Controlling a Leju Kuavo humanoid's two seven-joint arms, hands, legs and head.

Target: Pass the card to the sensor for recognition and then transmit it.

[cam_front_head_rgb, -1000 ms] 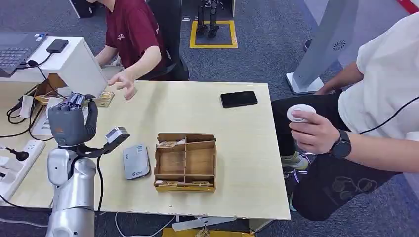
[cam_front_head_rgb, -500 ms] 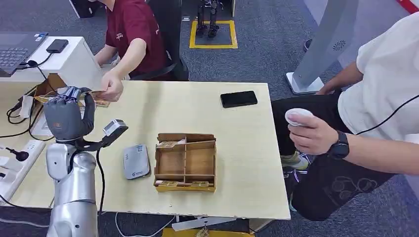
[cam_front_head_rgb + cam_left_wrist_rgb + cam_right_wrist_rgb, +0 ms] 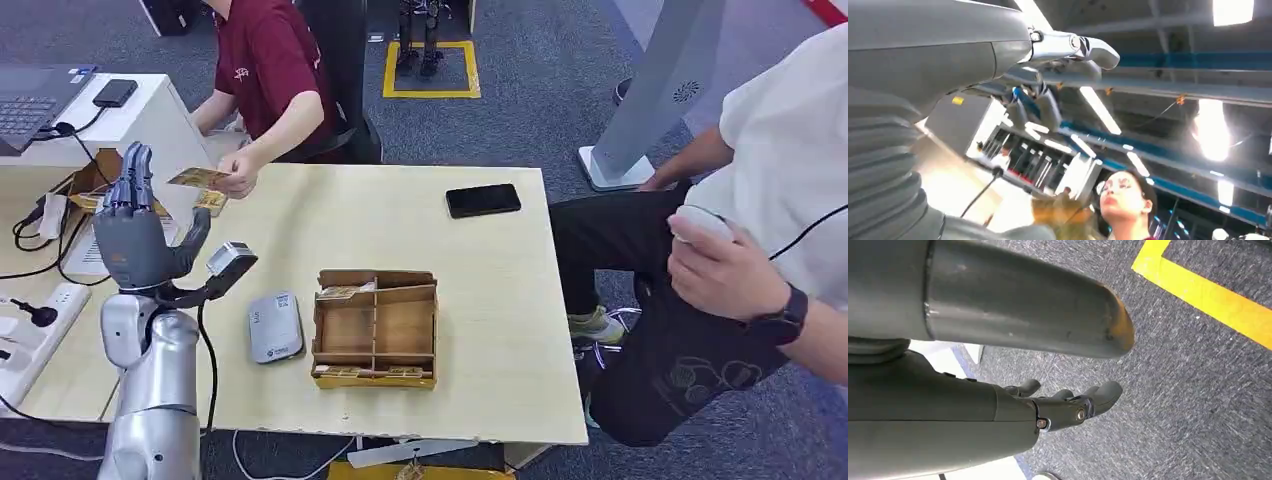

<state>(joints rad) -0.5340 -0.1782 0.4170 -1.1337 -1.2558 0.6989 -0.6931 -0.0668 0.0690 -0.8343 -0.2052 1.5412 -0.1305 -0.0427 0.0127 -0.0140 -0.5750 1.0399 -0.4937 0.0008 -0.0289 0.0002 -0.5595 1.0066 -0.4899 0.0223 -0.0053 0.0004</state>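
Laptop: at the far left, on a raised white stand with a small black device beside it.
Power strip: white, at the left edge of the counter, with a black plug in it.
Left hand: raised upright over the counter's left end, palm empty, fingers apart and pointing up; the left wrist view shows them spread against the ceiling lights.
Card: tan, held above the counter's far left corner in the hand of the person in red, just beside the robot's fingertips and apart from them.
Second card: lies flat on the counter just below the held one.
Sensor: flat grey reader on the counter, between the left arm and the wooden organiser, nothing on it.
Wooden organiser: open tray divided into compartments; tan cards lie in the far left compartment and along the near front slot; the two large middle compartments show bare wood.
Phone: black, face up near the counter's far right edge.
Person in white: seated at the right, one hand closed on a white controller.
Right hand: hanging over grey carpet with a yellow floor line; fingers loosely curled and apart, holding nothing.
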